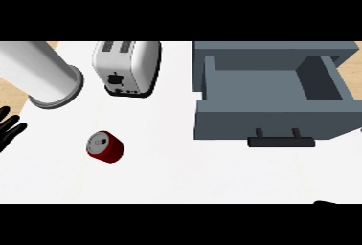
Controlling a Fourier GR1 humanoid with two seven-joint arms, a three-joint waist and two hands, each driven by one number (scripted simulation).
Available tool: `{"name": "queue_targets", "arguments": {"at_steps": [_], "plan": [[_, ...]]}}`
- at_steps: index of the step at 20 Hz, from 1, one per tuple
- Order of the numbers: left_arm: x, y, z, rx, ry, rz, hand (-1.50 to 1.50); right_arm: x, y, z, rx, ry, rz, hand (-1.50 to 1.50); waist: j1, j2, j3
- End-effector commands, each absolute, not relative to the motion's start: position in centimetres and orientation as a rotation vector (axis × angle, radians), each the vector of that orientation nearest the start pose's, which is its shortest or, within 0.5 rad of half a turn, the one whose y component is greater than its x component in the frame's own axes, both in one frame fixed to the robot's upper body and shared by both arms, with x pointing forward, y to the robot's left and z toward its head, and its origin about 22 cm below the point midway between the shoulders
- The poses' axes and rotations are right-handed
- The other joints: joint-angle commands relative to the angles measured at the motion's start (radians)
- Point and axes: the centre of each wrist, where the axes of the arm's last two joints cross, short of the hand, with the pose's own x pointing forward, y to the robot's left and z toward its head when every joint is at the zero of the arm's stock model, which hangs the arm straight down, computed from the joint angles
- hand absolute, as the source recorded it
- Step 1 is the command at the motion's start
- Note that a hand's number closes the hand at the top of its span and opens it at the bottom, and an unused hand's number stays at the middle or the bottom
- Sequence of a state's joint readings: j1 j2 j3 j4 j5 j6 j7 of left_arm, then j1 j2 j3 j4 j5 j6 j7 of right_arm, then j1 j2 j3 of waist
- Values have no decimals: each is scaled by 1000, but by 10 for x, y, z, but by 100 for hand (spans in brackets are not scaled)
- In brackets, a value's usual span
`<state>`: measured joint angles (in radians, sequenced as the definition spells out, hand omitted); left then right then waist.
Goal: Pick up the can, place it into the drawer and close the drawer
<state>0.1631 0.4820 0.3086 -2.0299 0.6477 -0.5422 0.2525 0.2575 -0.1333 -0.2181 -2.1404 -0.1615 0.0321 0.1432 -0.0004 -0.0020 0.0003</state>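
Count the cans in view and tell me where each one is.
1. The red can sits on the counter, nearer than the toaster and left of the open drawer. None shows in the drawer, though its front wall hides part.

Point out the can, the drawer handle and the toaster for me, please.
can (112,152), head view, on its red side.
drawer handle (280,141), head view, middle of its dark bar.
toaster (136,64), head view, on its silver body.

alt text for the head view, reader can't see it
A red can sits untouched on the white counter, left of an open grey drawer. A toaster and a pale cylinder stand behind it; the open left hand rests at the left edge.
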Motion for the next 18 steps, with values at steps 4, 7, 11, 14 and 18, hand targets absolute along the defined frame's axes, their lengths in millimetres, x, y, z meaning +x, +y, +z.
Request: {"name": "queue_targets", "arguments": {"at_steps": [4, 7, 11, 14, 18], "plan": [[163, 380, 148, -306, -1683, -347, -150, 133, -341, 80, -204, -1772, -115, -150, 1, -1, 0], [176, 378, 152, -347, -1627, -296, -150, 135, -338, 77, -213, -1788, -99, -150, -2, 1, 0], [181, 380, 147, -412, -1575, -214, -150, 120, -341, 93, -214, -1768, -110, -150, -4, 0, 0], [198, 392, 148, -417, -1570, -205, -150, 122, -367, 79, -209, -1783, -108, -150, -6, 1, 0], [217, 375, 147, -462, -1526, -189, -150, 112, -349, 92, -200, -1781, -94, -150, -8, 2, 0]]}}
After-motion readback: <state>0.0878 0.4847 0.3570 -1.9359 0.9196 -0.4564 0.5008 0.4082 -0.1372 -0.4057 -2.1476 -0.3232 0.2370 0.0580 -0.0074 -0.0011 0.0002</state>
